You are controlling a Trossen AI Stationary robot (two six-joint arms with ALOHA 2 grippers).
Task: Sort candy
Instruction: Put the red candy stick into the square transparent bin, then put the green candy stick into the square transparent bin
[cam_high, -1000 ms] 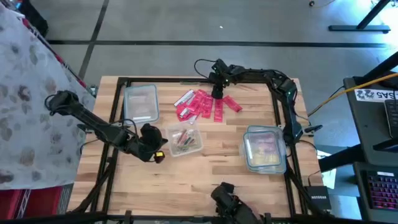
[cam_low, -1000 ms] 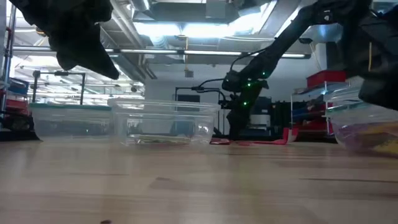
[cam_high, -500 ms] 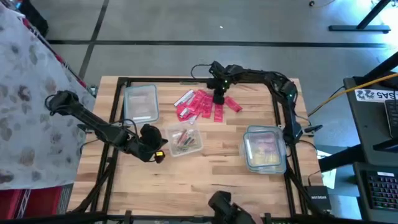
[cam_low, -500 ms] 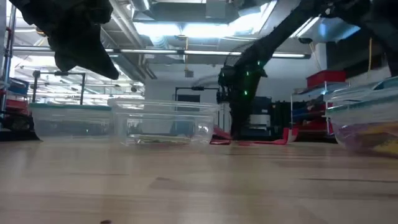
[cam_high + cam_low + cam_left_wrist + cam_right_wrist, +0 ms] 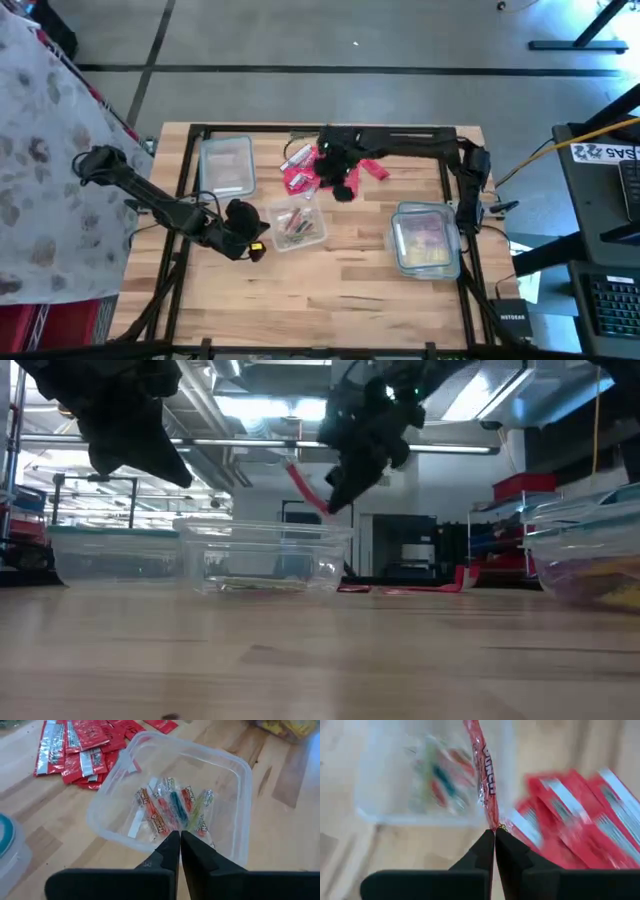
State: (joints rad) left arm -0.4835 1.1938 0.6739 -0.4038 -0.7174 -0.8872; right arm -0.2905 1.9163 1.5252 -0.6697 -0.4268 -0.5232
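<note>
Red-wrapped candy stick (image 5: pixel 484 775) is pinched at its lower end by the right gripper (image 5: pixel 494 834), fingers clenched tight on it; in the low view the stick (image 5: pixel 306 488) is seen slanting up and away from the gripper (image 5: pixel 335 500), lifted well clear of the counter (image 5: pixel 320 650). From above, the right gripper (image 5: pixel 340 180) is seen hanging over the near edge of the red candy pile (image 5: pixel 303 172), w/ a clear tub (image 5: pixel 297 227) just beyond it toward the left arm. In the right wrist view the tub (image 5: pixel 427 775) lies past the held stick, blurred, w/ coloured pieces inside; flat red packets w/ silvery ends (image 5: pixel 580 815) are spread beside the gripper on the wood.

The left gripper (image 5: pixel 175 839) is held w/ its fingers pressed together, grasping nothing, poised just over the near rim of the clear tub (image 5: pixel 240 785). Inside, directly ahead of the fingertips, small wrapped candy pieces (image 5: pixel 172 810) in red, blue, green & white are seen lying. More red packets (image 5: pixel 80 750) are stacked on the counter beyond the tub, to one side. From above the left gripper (image 5: pixel 250 235) is placed right against the tub's side.

Further off from both grippers: an empty lidded container (image 5: pixel 227 165) at the counter's far left, and a second container holding yellow & pink candy (image 5: pixel 425 240) near the right arm's base.
</note>
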